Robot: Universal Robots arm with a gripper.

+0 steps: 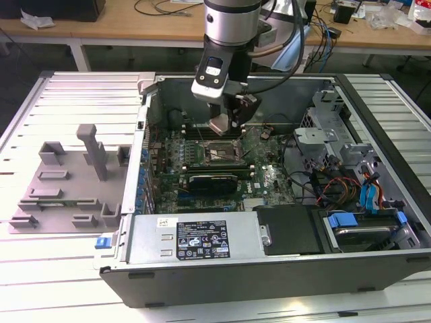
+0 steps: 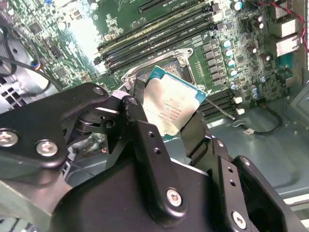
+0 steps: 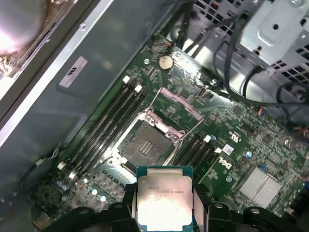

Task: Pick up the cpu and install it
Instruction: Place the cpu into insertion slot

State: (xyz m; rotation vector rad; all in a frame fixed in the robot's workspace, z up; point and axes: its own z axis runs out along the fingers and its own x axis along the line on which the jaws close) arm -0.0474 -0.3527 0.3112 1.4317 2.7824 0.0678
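I have the cpu [image 3: 164, 199] in my gripper [image 3: 164, 205] right now. The two black fingers [image 3: 126, 195] are squeezed onto its two opposite side edges, and its shiny silver top faces the first wrist view. The landmark I use is the black socket [image 3: 147, 145] on the green board [image 1: 266, 178] inside the open computer case [image 1: 269, 269]. The chip hangs in the air above the socket, near it but not touching it. In the exterior view the chip looks tilted, not flat. The socket looks bare inside, and its metal bracket [image 3: 176, 104] seems to be flipped up beside it. The grey tray [image 1: 60, 188] lies well apart from the socket, outside the case. I think this chip is very light, so weight is no worry. It looks thin, flat and stiff, so it should not bend in my grip. The metal top looks smooth, so I guess it could slip if I squeeze too softly. I also think the underside and the tiny parts in the socket are easy to hurt. So the thin side edges seem the right place to hold it, just as the fingers do now, never the flat faces. A firm but gentle squeeze seems best to me.
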